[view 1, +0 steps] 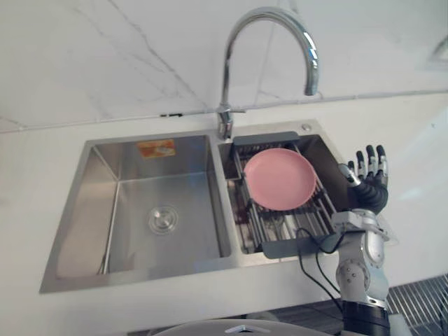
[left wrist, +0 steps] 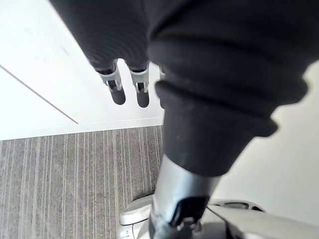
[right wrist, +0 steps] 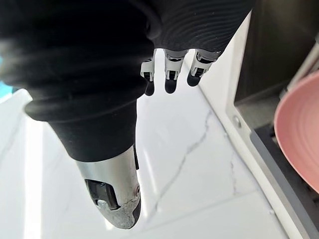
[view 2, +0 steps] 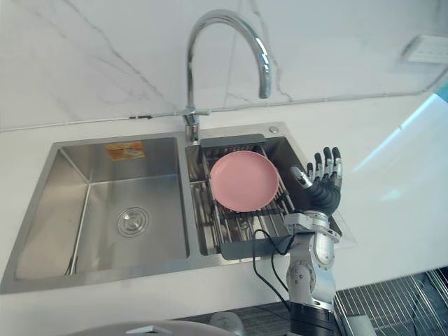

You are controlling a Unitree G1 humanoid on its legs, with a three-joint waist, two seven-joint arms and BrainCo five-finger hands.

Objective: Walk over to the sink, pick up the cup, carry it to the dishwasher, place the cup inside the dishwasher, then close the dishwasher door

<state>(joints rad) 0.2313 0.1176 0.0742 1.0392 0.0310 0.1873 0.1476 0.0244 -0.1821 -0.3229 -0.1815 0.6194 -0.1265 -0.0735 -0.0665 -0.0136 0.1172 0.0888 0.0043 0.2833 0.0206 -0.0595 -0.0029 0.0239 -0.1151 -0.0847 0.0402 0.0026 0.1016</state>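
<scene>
Beside the sink (view 1: 87,203), right robot hand (view 1: 369,183) hovers, seemingly outstretched.

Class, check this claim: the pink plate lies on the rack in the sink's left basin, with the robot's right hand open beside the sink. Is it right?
No: the pink plate lies on the rack in the right basin, as the left eye view shows. The right hand is open beside the sink.

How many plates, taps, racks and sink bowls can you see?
Pink plate: 1
Tap: 1
Dish rack: 1
Sink bowls: 2 (left bowl, right bowl)
Total: 5
</scene>
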